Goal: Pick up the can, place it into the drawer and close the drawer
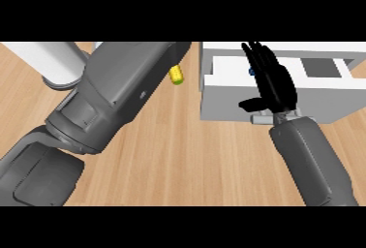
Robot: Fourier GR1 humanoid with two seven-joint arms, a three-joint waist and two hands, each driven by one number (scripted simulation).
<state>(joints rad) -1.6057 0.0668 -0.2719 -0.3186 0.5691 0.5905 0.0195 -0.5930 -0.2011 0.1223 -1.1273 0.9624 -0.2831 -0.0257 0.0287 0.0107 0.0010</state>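
The drawer [275, 97], a pale grey box, stands pulled open on the wooden worktop at about two o'clock. A small blue bit of the can [252, 71] shows inside it, mostly hidden, its pose unclear.

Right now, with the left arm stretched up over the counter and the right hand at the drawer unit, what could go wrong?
1. The left forearm hides its own hand, so any hold on the yellow-green corn cob beside it can't be checked.
2. The right hand, fingers straight, lies over the white drawer unit; a cob brought across might strike it.
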